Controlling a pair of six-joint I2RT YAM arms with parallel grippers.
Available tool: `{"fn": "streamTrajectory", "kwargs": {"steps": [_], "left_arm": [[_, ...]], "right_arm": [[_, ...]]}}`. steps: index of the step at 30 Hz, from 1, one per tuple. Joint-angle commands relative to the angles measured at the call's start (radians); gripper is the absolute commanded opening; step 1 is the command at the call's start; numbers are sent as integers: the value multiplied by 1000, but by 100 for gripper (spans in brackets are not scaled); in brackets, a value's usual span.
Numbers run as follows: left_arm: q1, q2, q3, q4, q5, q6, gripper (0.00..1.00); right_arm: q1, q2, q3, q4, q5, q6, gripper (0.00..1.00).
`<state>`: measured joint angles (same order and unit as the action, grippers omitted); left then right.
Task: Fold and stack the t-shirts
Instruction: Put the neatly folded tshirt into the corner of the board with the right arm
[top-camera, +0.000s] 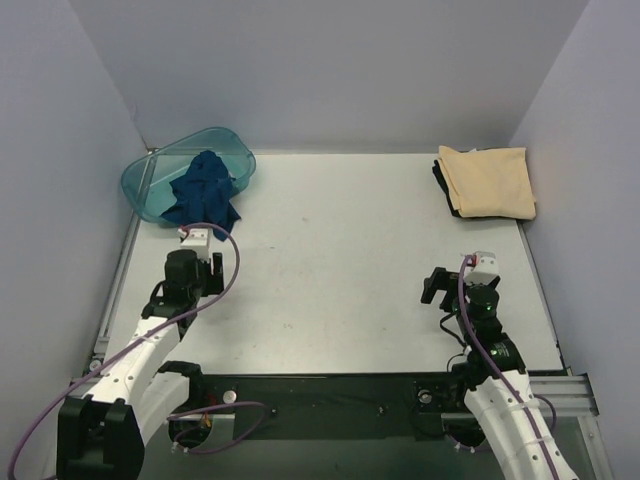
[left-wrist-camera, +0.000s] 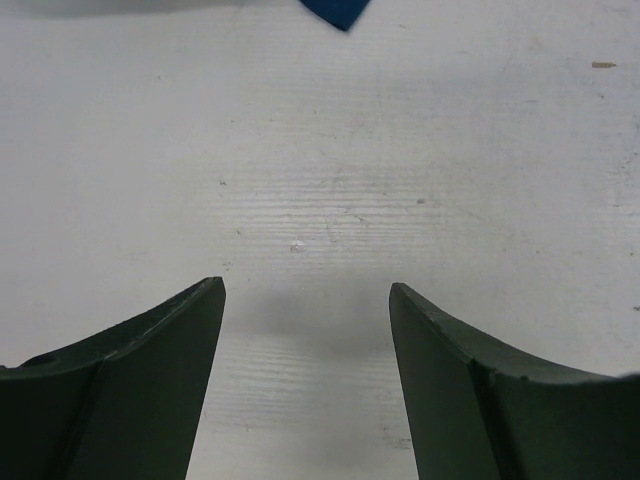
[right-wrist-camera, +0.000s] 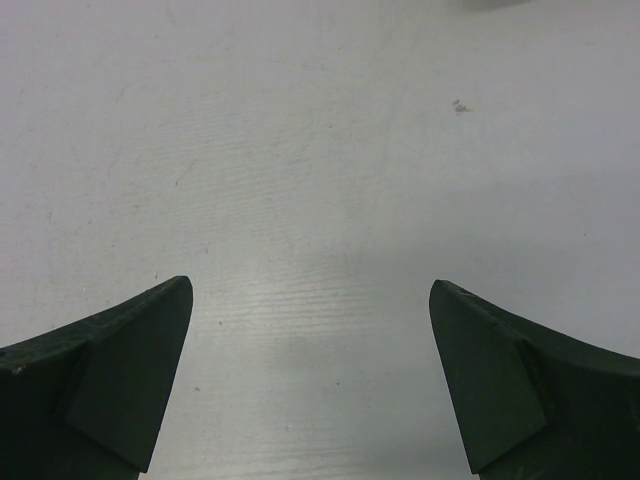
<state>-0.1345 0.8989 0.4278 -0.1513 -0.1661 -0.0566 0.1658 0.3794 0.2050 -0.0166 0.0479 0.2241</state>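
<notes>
A pale yellow-tan t-shirt lies folded at the table's far right, on top of a folded black t-shirt whose edge shows at its left. A dark blue t-shirt is crumpled, hanging out of the teal basin at the far left; its tip shows in the left wrist view. My left gripper is open and empty just in front of the blue shirt; in its wrist view only bare table lies between the fingers. My right gripper is open and empty over bare table, well in front of the folded stack, as its wrist view shows.
Grey walls close in the white table on the left, back and right. A black rail with the arm bases runs along the near edge.
</notes>
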Motion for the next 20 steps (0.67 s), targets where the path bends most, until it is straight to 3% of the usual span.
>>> {"fn": "streamTrajectory", "kwargs": {"steps": [1, 20], "left_arm": [[6, -26, -9, 136, -38, -17, 77], [6, -23, 5, 119, -41, -49, 78]], "right_arm": [[8, -2, 2, 53, 20, -6, 100], [8, 16, 8, 50, 36, 1, 100]]}}
